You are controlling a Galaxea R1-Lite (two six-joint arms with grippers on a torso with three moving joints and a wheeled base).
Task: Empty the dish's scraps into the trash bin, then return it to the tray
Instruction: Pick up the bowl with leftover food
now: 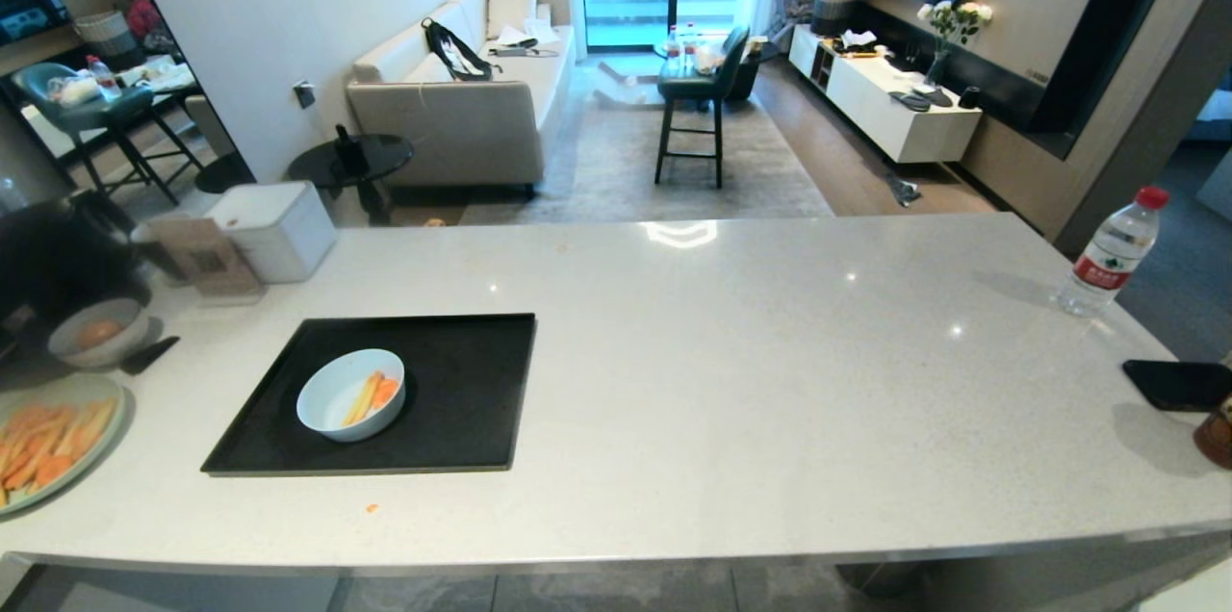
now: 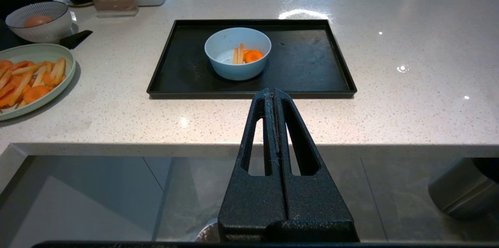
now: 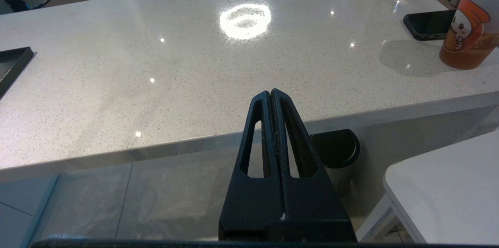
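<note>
1. Both grippers are pressed together and empty. My left gripper (image 2: 274,94) is parked above and in front of the table (image 1: 731,352) edge, pointing at the tray (image 2: 312,68); my right gripper (image 3: 271,94) is parked likewise further right, facing bare table.
2. Task objects: the dish (image 1: 350,395) stands upright on the left part of the tray, holding the scraps (image 1: 372,395). Nothing of the task appears done yet.
3. Risk, bin: a metal bin (image 2: 460,193) shows partly on the floor under the table edge in the left wrist view, and the same bin (image 3: 336,150), with its black top, shows in the right wrist view. Whether it is lined cannot be told here.
4. Risk, grasp: the dish is glossy with a curved wall. A shallow pinch on the rim may slip, causing a drop or a chip.
5. Risk, approach: with fingers pressed together, an advance would push the dish across the tray. Spread them first.
6. Risk, carry: tilting early would spill scraps onto the table, where one orange crumb (image 1: 371,507) already lies.
7. Risk, neighbours: the plate (image 1: 96,453) of carrot strips and the grey bowl (image 1: 96,335) sit left of the tray; a wide swing could strike them.
</note>
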